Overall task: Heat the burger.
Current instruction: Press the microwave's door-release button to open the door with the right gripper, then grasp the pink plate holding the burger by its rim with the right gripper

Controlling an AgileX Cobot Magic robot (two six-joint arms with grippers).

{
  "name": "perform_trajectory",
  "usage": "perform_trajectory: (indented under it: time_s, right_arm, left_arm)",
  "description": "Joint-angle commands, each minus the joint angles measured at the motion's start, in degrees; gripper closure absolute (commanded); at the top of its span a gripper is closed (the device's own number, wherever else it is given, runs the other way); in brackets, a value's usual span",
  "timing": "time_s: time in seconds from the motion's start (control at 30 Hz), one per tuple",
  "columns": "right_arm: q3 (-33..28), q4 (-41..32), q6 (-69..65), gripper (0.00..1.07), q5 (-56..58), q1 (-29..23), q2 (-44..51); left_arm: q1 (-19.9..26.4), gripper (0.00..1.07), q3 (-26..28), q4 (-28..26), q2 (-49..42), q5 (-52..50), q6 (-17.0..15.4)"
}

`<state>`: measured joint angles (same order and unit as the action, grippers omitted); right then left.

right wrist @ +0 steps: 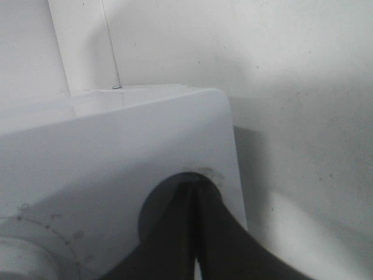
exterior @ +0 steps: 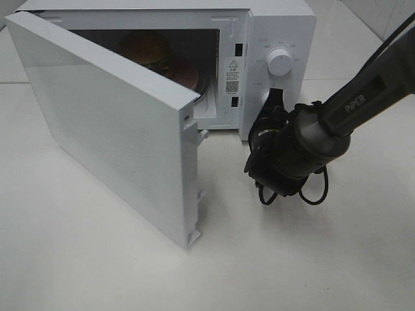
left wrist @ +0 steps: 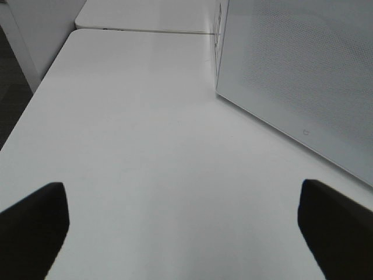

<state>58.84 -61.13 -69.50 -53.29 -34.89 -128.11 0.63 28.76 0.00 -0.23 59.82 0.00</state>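
Only one burger [exterior: 146, 48] is in sight, and it sits inside the one microwave [exterior: 285, 26], on a single pink plate [exterior: 191, 76] whose rim shows at the cavity's front. The oven's one door [exterior: 97, 110] stands swung open toward the left of the high view, hiding part of the cavity and the burger's lower edge. Two knobs are on the control panel: the upper knob [exterior: 280, 63] is plain to see, while the lower knob [exterior: 264, 97] shows only as a white sliver behind the right gripper [exterior: 273, 97]. One arm appears in the high view, the right one, marked PIPER. It comes in from the right edge, slopes down toward the panel, and its wrist hangs low over the table [exterior: 292, 259] with black cables looped under it. Its tip is at the lower knob's place. From the right wrist, the dark fingers [right wrist: 175, 233] are drawn together with only a thin seam between them, their tips against the panel near its rounded corner; whether they pinch anything cannot be told. The left gripper [left wrist: 183, 233] shows only in its own wrist view, low over bare table beside the door, with its two fingertips spread wide and nothing between them.
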Motion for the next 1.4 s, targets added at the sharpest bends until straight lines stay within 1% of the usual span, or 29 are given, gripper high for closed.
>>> perform_trajectory:
  time_s: [0.03, 0.4, 0.67, 0.8, 0.87, 1.0, 1.07, 1.1, 1.13, 1.17, 1.23, 1.37, 1.4]
  right_arm:
    - [4.2, 8.7, 0.5, 1.07, -12.0, 2.5, 0.7]
    - [3.8, 8.7, 0.7, 1.07, -8.3, 2.2, 0.8]
    - [-0.7, 8.4, 2.8, 1.07, -2.5, 1.4, 3.4]
    - [-1.6, 8.5, 4.6, 1.07, 0.9, 1.4, 4.6]
    - [-2.6, 8.5, 7.3, 1.07, 5.4, 1.4, 5.9]
    - [-3.8, 8.3, 10.1, 1.07, 8.5, 1.4, 7.0]
    - [-4.9, 8.3, 13.1, 1.07, 12.2, 1.5, 8.4]
    - [-4.9, 8.3, 13.1, 1.07, 12.2, 1.5, 8.4]
    - [-5.7, 8.3, 15.6, 1.07, 15.2, 1.7, 9.4]
    - [-5.7, 8.3, 15.6, 1.07, 15.2, 1.7, 9.4]
    - [-7.2, 8.3, 20.9, 1.07, 17.5, 1.7, 11.0]
    - [-8.4, 8.7, 25.8, 1.07, 19.5, 1.7, 12.8]
    - [-9.2, 10.7, 30.7, 1.07, 21.7, 1.7, 14.4]
  left_arm:
    - [0.2, 0.06, -0.1, 0.0, -1.2, -0.5, -0.5]
    - [0.2, 0.06, -0.1, 0.0, -1.2, -0.5, -0.5]
    - [0.2, 0.06, -0.1, 0.0, -1.2, -0.5, -0.5]
    - [0.2, 0.06, -0.1, 0.0, -1.2, -0.5, -0.5]
    - [0.2, 0.06, -0.1, 0.0, -1.2, -0.5, -0.5]
    - [0.2, 0.06, -0.1, 0.0, -1.2, -0.5, -0.5]
    - [0.2, 0.06, -0.1, 0.0, -1.2, -0.5, -0.5]
    - [0.2, 0.06, -0.1, 0.0, -1.2, -0.5, -0.5]
    - [0.2, 0.06, -0.1, 0.0, -1.2, -0.5, -0.5]
    - [0.2, 0.06, -0.1, 0.0, -1.2, -0.5, -0.5]
    - [0.2, 0.06, -0.1, 0.0, -1.2, -0.5, -0.5]
    - [0.2, 0.06, -0.1, 0.0, -1.2, -0.5, -0.5]
    - [0.2, 0.06, -0.1, 0.0, -1.2, -0.5, -0.5]
